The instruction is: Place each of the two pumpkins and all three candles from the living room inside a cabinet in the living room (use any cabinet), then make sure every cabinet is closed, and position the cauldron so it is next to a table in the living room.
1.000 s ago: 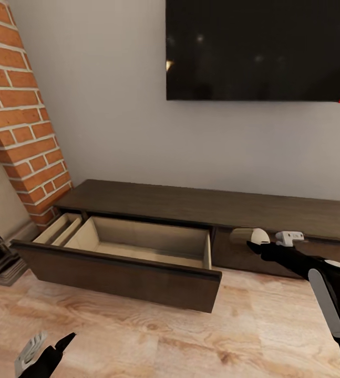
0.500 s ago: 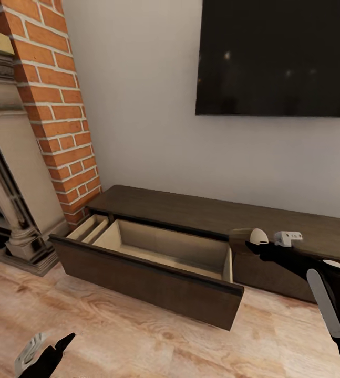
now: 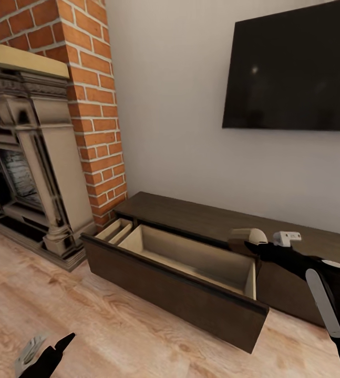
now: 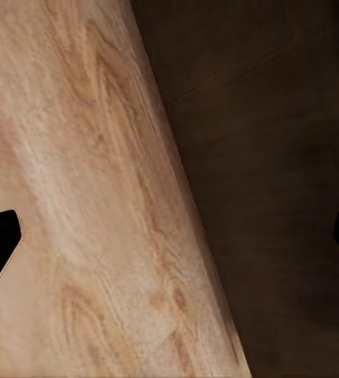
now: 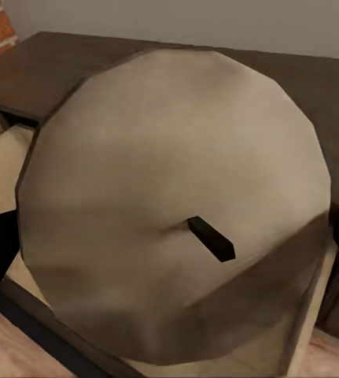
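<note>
1. Carrying a candle (image 3: 247, 237) in the right hand (image 3: 251, 242), closed on its sides; seen along the fingers in the right wrist view, the candle (image 5: 177, 228) shows its pale flat face and short dark wick toward the camera.
2. Holding it over the far right end of the open drawer (image 3: 191, 262), just above the rim where the pale interior meets the cabinet (image 3: 201, 218) top.
3. Moving the hand forward and to its left first, so the candle sits over bare drawer floor rather than over the rim or the right-hand wall.
4. Lowering next, well inside the walls, since a release from this height would likely make a stubby cylinder bounce or roll.
5. Keeping the grip firm until the candle rests on the drawer floor, then spreading the fingers wide enough to clear its sides.
6. Lifting straight up afterward, to avoid dragging the candle against the dark drawer front (image 3: 175, 294).
7. Leaving the left hand (image 3: 46, 352) low, near the floor (image 3: 112, 336); fingers spread apart with nothing between them in the left wrist view, floor and dark wood beyond.
8. Leaving room in the drawer for what remains: no pumpkin or other candle visible inside from here, so the task looks early.
9. Closing the drawer only after all items are in.
</note>
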